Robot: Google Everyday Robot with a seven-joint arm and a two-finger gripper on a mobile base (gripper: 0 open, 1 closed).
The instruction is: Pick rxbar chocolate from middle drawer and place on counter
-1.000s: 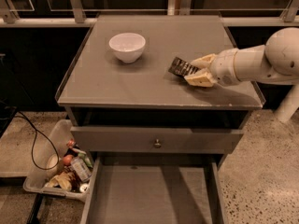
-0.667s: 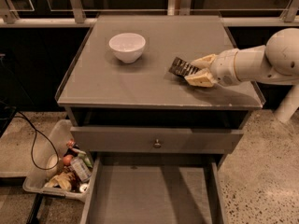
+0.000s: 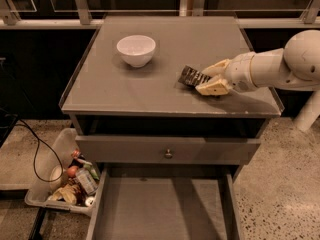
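In the camera view, the gripper [image 3: 202,80] lay low over the right side of the counter [image 3: 125,91]. Its two fingers were opening at one end of the rxbar chocolate [image 3: 191,76], which rested on the counter. Both had shifted slightly from a second earlier. The middle drawer [image 3: 165,211] stood open below.
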